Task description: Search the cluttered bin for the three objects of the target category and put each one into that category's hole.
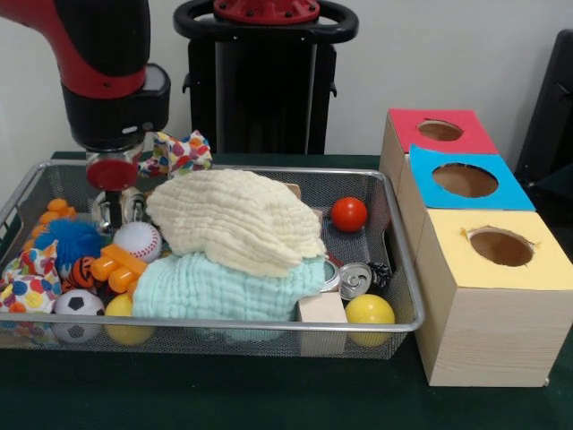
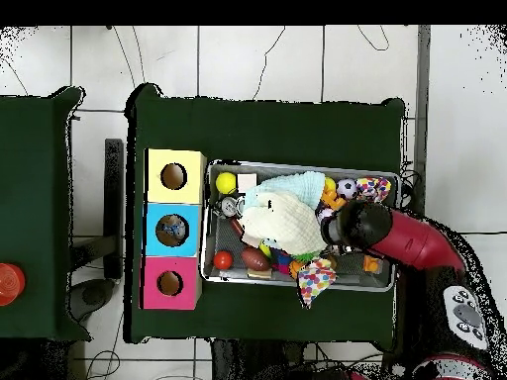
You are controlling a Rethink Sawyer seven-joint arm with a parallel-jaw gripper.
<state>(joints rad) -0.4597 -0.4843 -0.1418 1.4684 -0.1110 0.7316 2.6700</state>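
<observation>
My claw (image 1: 111,208) is lowered into the wire bin (image 1: 224,323) at its end farthest from the 3 boxes, among the small toys; the target category is not stated and I cannot confirm it from these views. Claw state: the tips are partly masked by clutter, so I cannot tell whether it is released or clenched on anything. Nearest items are a silver can, the baseball and the blue spiky ball (image 1: 70,240); a cream cloth (image 1: 235,219) and a mint cloth (image 1: 224,287) cover the bin's middle and likely hide further pieces. Also present: 1 red ball (image 1: 349,214), 2 yellow balls (image 1: 370,311). The holes sit in the red box (image 1: 439,131), blue box (image 1: 464,180) and yellow box (image 1: 500,247), just beside the bin on the green worktop (image 1: 269,394). Recommendation: take 1 item only, centred between the tips, lift straight clear of the mesh rim before travelling, and shift the cloths aside if targets are missing. Pose: my arm (image 2: 411,237) descends near vertically, wrist directly over the toy cluster.
</observation>
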